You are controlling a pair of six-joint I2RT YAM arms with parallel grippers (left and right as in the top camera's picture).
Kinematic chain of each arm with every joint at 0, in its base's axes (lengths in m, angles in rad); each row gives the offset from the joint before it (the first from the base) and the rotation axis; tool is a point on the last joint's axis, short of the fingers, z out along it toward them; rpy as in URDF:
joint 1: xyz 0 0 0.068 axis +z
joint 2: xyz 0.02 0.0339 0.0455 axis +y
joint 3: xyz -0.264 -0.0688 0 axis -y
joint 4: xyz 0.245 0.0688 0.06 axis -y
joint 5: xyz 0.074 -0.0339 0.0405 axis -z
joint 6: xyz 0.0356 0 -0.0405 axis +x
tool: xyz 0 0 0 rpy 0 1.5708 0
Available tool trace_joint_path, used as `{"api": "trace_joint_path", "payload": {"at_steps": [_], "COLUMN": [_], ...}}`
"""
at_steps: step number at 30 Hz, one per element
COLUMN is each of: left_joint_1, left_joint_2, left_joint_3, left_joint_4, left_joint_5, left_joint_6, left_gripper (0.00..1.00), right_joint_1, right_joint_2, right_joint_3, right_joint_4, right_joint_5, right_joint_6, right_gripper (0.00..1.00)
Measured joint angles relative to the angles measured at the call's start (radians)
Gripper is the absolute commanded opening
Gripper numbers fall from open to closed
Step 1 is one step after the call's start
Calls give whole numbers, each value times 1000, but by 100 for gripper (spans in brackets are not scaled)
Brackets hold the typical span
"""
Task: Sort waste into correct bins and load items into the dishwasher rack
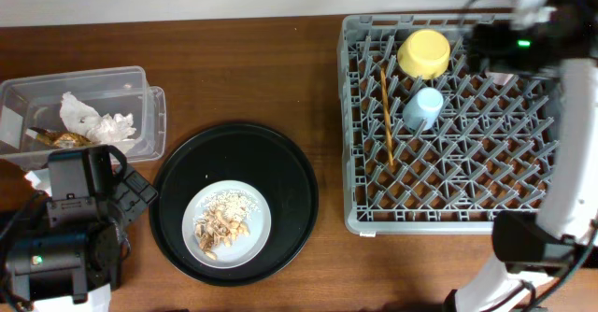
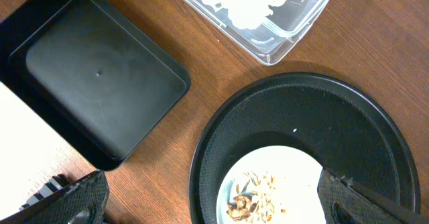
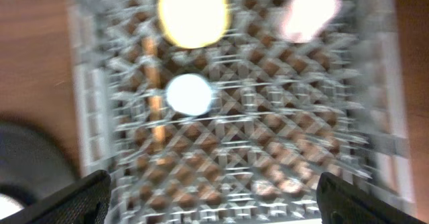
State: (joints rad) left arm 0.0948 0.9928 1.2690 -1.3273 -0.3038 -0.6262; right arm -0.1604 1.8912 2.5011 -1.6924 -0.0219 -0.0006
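Observation:
The grey dishwasher rack (image 1: 448,200) holds the yellow bowl (image 1: 425,53), the light-blue cup (image 1: 422,106) and the wooden chopsticks (image 1: 386,116). The blurred right wrist view shows the rack (image 3: 268,150) with the bowl (image 3: 192,13), blue cup (image 3: 190,94) and pink cup (image 3: 310,11). My right gripper (image 3: 214,197) is open and empty above the rack. The pale plate (image 1: 257,242) with food scraps (image 1: 222,223) sits on the round black tray (image 1: 280,163). My left gripper (image 2: 214,200) is open and empty to the left of the plate. The black bin (image 2: 94,76) lies beside it.
The clear tub (image 1: 140,78) at the far left holds the white tissue (image 1: 93,118) and the gold-brown wrapper (image 1: 65,139); it also shows in the left wrist view (image 2: 268,43). My left arm covers the black bin in the overhead view. My right arm crosses the rack's right side.

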Motion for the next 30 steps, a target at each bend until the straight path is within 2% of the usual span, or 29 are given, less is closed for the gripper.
{"api": "trace_joint_path", "payload": {"at_steps": [3, 9, 11, 13, 14, 15, 16, 17, 21, 24, 26, 27, 30], "left_joint_1": [0, 0, 3, 3, -4, -12, -46, -76, -275, -473, -558, -610, -658], "left_joint_2": [0, 0, 0, 0, 0, 0, 0, 0, 50, 197, 308, 416, 584], "left_joint_3": [0, 0, 0, 0, 0, -1, -7, -13, -22, -23, -23, -25, -29], "left_joint_4": [0, 9, 3, -11, -12, -12, -12, -11, 21, 103, 137, 154, 241], "left_joint_5": [0, 15, 111, 297, 399, 453, 551, 578, 574, 512, 441, 379, 268], "left_joint_6": [0, 0, -1, 12, 34, 52, 65, 69, 85, 64, 10, -38, -156], "left_gripper": [99, 99, 99, 99, 95, 66, 64, 65, 68, 60, 58, 58, 51], "right_joint_1": [-95, -126, -126, -126, -126, -126, -126, -126, -126, -126, -126, -126, -126], "right_joint_2": [6, 8, 8, 8, 8, 8, 8, 8, 8, 8, 8, 8, 8], "right_joint_3": [0, 0, 0, 0, 0, 0, 0, 0, 0, -1, -1, -1, -1], "right_joint_4": [0, 0, 0, 0, 0, 0, 0, 0, 0, 0, 1, 0, 0], "right_joint_5": [26, 26, 26, 26, 26, 26, 26, 26, 26, 26, 26, 26, 26], "right_joint_6": [-32, -45, -48, -49, -49, -49, -49, -51, -51, -52, -51, -51, -51], "right_gripper": [98, 98, 98, 98, 98, 98, 98, 98, 99, 98, 98, 99, 98]}}
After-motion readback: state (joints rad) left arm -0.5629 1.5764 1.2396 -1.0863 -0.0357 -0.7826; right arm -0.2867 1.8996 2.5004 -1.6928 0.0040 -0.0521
